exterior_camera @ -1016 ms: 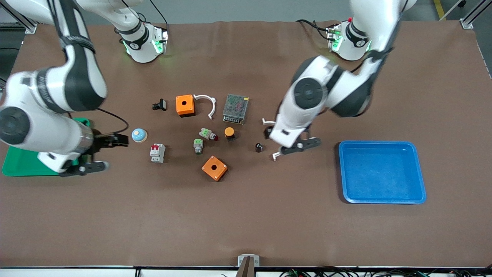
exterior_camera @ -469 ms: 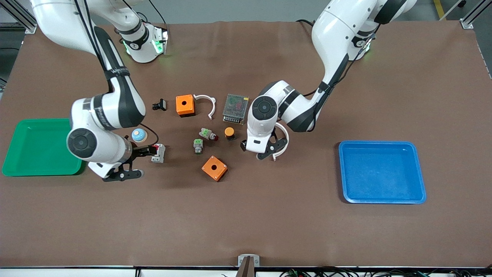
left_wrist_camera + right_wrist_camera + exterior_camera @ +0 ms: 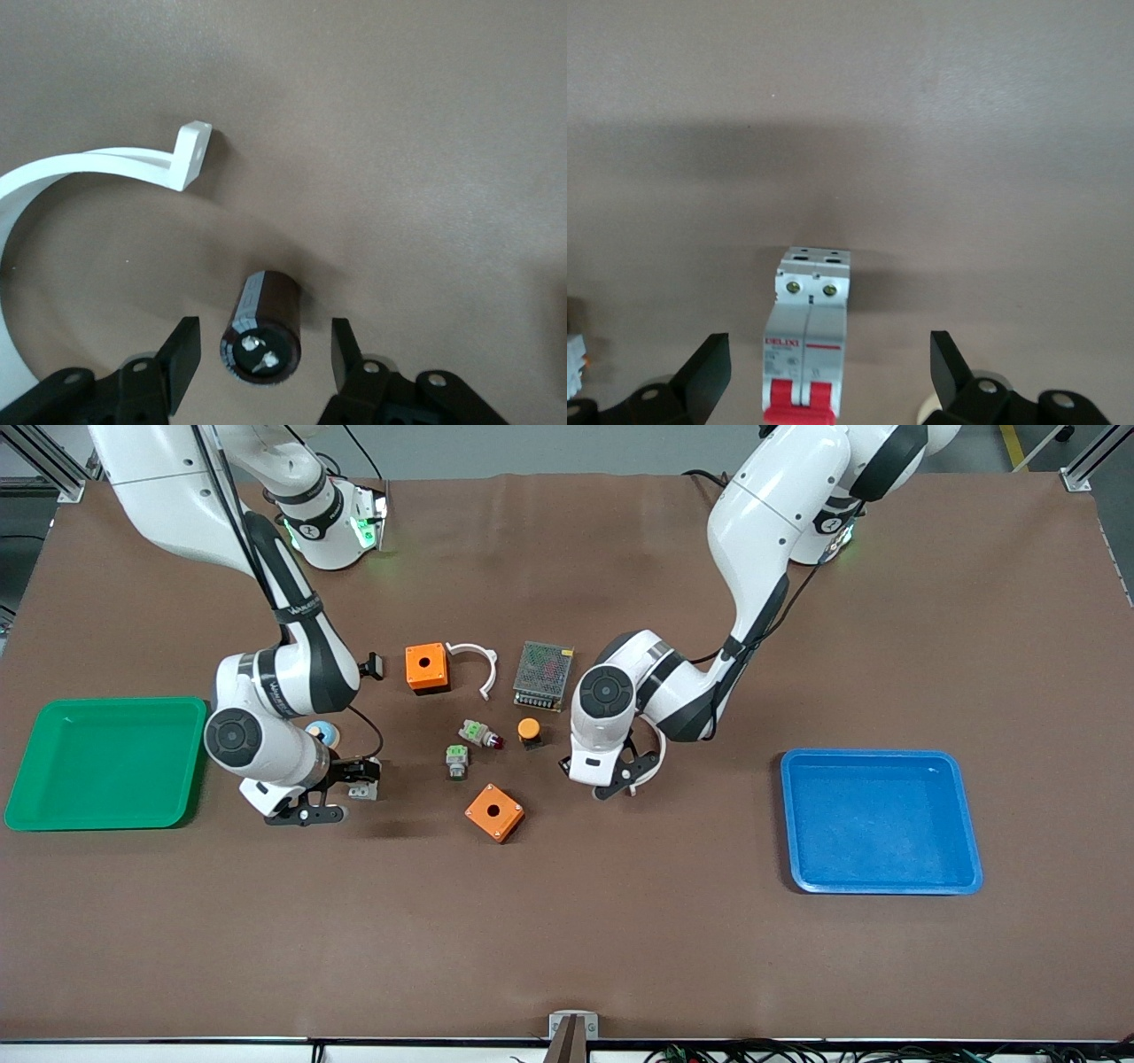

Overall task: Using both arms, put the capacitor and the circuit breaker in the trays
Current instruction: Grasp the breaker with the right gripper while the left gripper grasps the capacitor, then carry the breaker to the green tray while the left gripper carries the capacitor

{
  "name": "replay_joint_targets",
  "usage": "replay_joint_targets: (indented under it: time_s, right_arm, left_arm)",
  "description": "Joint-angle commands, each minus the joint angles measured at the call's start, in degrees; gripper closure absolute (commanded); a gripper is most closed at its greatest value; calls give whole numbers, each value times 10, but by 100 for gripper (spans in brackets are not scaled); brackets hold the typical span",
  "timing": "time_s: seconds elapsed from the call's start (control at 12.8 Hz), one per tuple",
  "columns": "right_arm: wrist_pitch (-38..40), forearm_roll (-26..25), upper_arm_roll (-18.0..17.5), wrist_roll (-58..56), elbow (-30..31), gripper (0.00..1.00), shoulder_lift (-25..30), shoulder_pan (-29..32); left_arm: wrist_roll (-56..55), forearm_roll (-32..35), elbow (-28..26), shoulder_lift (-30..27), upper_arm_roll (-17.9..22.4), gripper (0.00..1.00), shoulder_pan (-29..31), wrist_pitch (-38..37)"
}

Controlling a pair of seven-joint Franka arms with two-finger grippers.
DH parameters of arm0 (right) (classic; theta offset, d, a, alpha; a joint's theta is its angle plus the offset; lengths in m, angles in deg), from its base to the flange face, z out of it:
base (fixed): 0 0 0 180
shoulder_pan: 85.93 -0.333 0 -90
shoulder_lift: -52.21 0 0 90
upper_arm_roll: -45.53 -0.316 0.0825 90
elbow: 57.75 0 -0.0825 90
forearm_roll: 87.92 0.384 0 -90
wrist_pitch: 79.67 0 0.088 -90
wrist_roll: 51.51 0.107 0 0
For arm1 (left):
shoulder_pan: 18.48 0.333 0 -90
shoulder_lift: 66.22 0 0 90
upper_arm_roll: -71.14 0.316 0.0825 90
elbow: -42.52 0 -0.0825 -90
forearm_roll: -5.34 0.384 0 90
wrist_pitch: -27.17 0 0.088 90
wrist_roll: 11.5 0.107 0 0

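Trays sit at the two ends of the worktop point(image 3: 567, 921), the green tray point(image 3: 106, 815) at the right arm's end and the blue tray point(image 3: 886, 886) at the left arm's. Next to the green tray, the right gripper point(image 3: 824, 376) is low over the circuit breaker point(image 3: 804, 345), fingers point(image 3: 704, 372) spread wide with the breaker lying between them, touching neither. Toward the middle, the left gripper point(image 3: 261, 363) is open around the capacitor point(image 3: 263, 329), which stands upright between the fingertips, close beside a white curved bracket point(image 3: 97, 168).
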Motion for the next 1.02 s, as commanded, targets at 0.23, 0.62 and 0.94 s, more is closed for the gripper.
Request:
replay_joint_targets:
  time_s: [0.23, 0.62, 0.94]
  right_arm:
    - [-25, 10, 3, 37, 26, 35, 14, -28]
    - [-24, 9, 3, 29, 25, 80, 13, -14]
    - [-12, 9, 6, 14, 15, 87, 17, -5]
  left_arm:
    - [-11, 13, 15, -2, 6, 100, -1, 1]
    - [16, 14, 4, -84, 38, 100, 31, -20]
    - [163, 14, -11, -159, 37, 100, 111, -110]
